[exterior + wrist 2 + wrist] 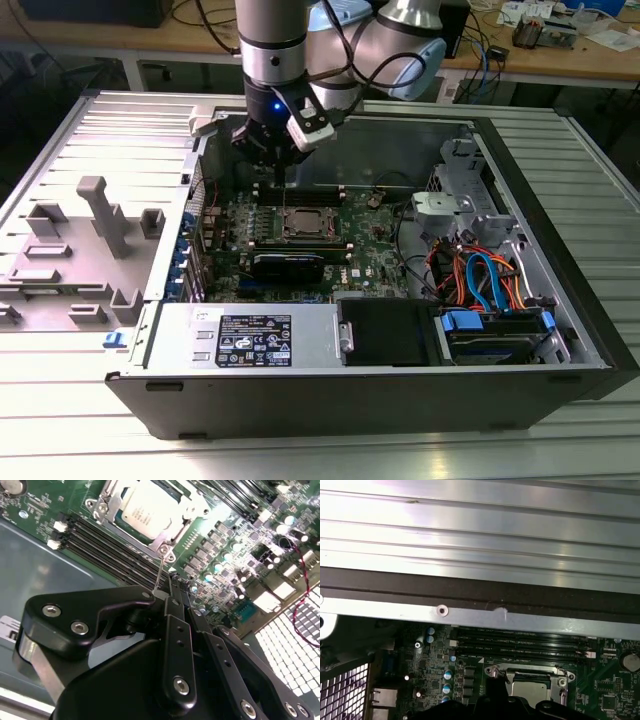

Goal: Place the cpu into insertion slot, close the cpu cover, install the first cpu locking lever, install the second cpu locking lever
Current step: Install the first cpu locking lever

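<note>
Your exterior view is bright and evenly lit from overhead, and a blue lamp [275,103] glows just above the pincer [278,172]. In the second wrist view, glare whitens the cpu [150,510] beyond the pincer, whose black links lie shadowed. In the first wrist view, pale streaks gleam along the ribbed counter [480,535].

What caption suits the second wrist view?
Gripper at a thin lever beside the board; cpu seated under the closed cover.

Robotics lab/workshop: open PC case [350,400] on slotted alu table [300,455], cable-strewn workbenches [590,65] in bg.
</note>
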